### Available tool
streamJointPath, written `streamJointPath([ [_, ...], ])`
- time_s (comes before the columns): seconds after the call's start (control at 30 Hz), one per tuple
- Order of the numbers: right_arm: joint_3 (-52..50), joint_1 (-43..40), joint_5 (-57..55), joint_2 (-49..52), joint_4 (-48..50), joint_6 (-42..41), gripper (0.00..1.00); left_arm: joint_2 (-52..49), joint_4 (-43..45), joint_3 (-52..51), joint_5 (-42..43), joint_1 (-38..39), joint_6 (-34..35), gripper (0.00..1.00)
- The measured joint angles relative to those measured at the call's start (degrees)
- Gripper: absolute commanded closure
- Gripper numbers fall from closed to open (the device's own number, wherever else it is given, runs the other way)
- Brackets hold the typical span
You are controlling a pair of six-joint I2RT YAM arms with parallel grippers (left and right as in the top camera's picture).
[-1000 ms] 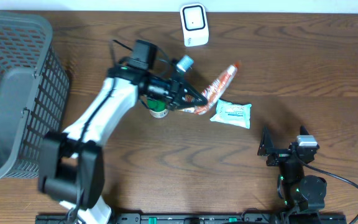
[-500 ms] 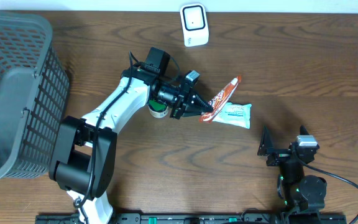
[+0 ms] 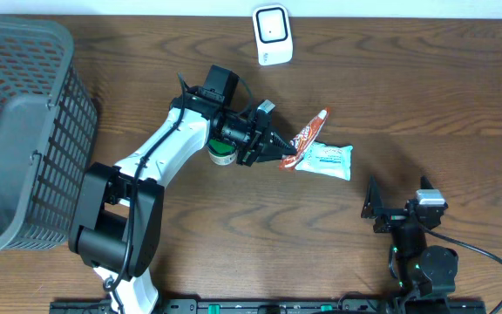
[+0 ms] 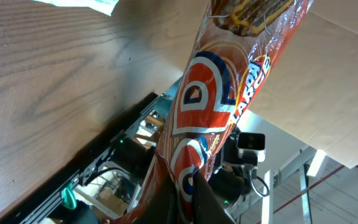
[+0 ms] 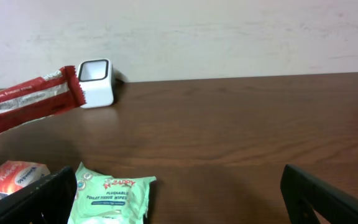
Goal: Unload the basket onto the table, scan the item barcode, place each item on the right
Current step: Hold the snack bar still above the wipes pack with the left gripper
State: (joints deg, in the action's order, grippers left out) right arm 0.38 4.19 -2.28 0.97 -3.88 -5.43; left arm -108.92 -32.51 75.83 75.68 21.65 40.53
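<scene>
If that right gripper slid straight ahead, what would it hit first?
Probably nothing close: the right gripper faces bare table up to the wall. The wipes pack and scanner sit off to its left.

table (image 3: 425,96): brown wood
basket (image 3: 16,131): grey mesh, frame's left edge
scanner (image 3: 272,33): white, top centre
wipes pack (image 3: 325,160): centre, lying flat
green-capped container (image 3: 222,153): left of wipes pack, partly hidden

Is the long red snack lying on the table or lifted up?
Lifted up. The left gripper pinches the snack by one end, and it hangs above the table.
</scene>
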Motion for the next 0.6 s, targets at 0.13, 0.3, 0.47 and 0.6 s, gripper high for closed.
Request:
streamJointPath([
  [0.13, 0.0, 0.0, 0.0, 0.0, 0.0, -0.02, 0.01, 0.0, 0.0, 0.0, -0.26, 0.0, 0.0, 0.93],
  [0.3, 0.0, 0.0, 0.0, 0.0, 0.0, 0.0, 0.01, 0.0, 0.0, 0.0, -0.66, 0.0, 0.02, 0.92],
  [0.47, 0.0, 0.0, 0.0, 0.0, 0.0, 0.0, 0.01, 0.0, 0.0, 0.0, -0.68, 0.0, 0.13, 0.93],
  [0.6, 0.0, 0.0, 0.0, 0.0, 0.0, 0.0, 0.01, 0.0, 0.0, 0.0, -0.68, 0.0, 0.17, 0.93],
])
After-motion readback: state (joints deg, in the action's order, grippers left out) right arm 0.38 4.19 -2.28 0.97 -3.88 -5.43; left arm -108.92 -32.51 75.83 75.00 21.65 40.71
